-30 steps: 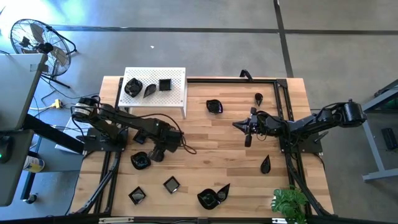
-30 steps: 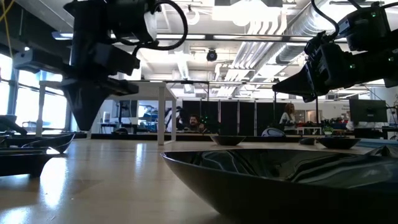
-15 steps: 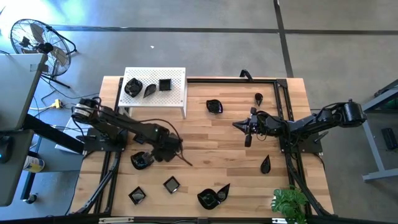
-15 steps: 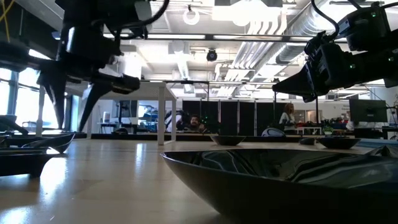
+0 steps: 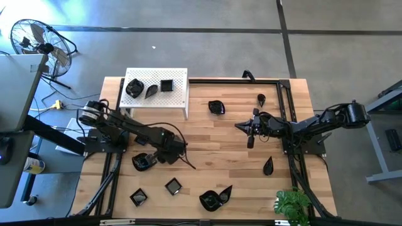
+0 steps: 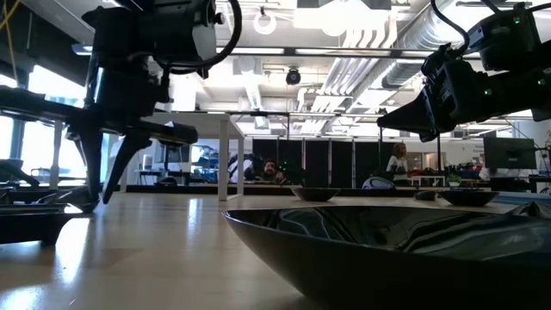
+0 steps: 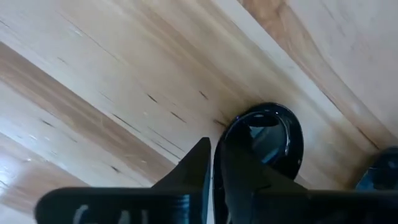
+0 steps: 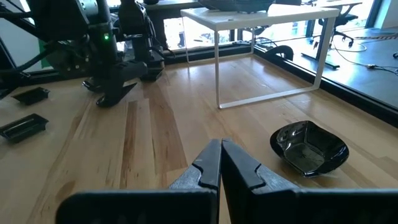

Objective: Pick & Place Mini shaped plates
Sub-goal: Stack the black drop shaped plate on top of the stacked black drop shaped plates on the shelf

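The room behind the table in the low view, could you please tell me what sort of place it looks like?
Probably an open-plan office or lab workspace: exposed white ceiling ducts, a row of tall dark partition panels, and a seated person beyond the light wooden table.

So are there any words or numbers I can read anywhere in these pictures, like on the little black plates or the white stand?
None can be read: no words, numbers or labels show on the plates, the white stand or the wooden table.
Left hand, pale marks on its base: too blurred to read.
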